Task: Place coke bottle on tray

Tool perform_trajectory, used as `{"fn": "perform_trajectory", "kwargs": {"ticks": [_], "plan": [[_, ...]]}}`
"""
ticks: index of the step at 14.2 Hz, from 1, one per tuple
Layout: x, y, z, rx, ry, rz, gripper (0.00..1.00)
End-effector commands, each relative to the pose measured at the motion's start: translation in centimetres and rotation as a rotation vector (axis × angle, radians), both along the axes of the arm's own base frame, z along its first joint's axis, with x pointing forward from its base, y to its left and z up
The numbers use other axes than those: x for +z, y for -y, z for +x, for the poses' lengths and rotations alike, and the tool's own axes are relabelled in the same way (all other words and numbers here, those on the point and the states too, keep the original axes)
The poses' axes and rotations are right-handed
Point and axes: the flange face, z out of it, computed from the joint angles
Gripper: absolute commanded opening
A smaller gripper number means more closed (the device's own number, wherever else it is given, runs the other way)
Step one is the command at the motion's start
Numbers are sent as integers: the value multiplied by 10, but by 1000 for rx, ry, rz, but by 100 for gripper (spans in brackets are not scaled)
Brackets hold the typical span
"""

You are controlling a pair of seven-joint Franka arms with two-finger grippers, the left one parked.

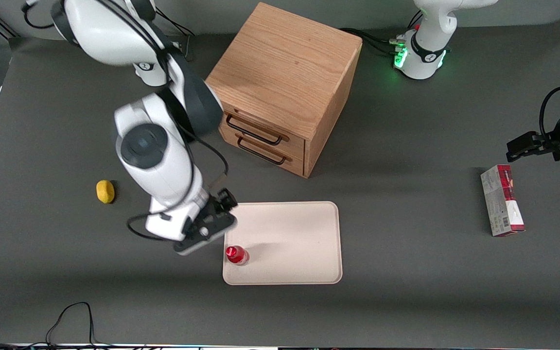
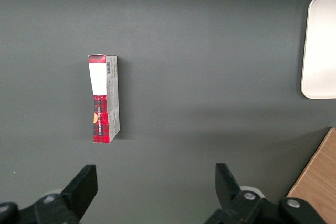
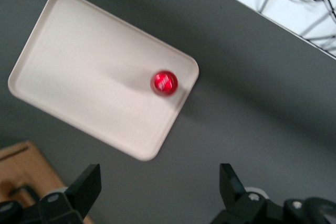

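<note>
The small red coke bottle (image 1: 236,254) stands upright on the cream tray (image 1: 299,233), in the tray corner nearest the front camera on the working arm's side. It also shows from above in the right wrist view (image 3: 164,82), standing on the tray (image 3: 79,72). My gripper (image 1: 206,232) is raised above the table just off the tray's edge, beside the bottle and apart from it. Its fingers (image 3: 88,184) stand wide apart and hold nothing.
A wooden drawer cabinet (image 1: 285,82) stands farther from the front camera than the tray. A yellow lemon-like lump (image 1: 105,191) lies toward the working arm's end. A red-and-grey carton (image 1: 502,199) lies toward the parked arm's end; it also shows in the left wrist view (image 2: 104,98).
</note>
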Motion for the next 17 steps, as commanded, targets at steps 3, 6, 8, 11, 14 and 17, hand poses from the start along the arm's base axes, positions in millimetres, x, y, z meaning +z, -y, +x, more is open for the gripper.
{"fn": "perform_trajectory", "kwargs": {"ticks": [3,6,8,11,14,17], "plan": [[55,84,-25,-112,-50,-78,100],[72,193,-35,-259,-83,-28,100],[80,242,-46,-332,-72,19,100],[87,299,-66,-419,-43,47,100],[92,333,-80,-470,-42,54,100],[94,347,-89,-486,-52,56,100]]}}
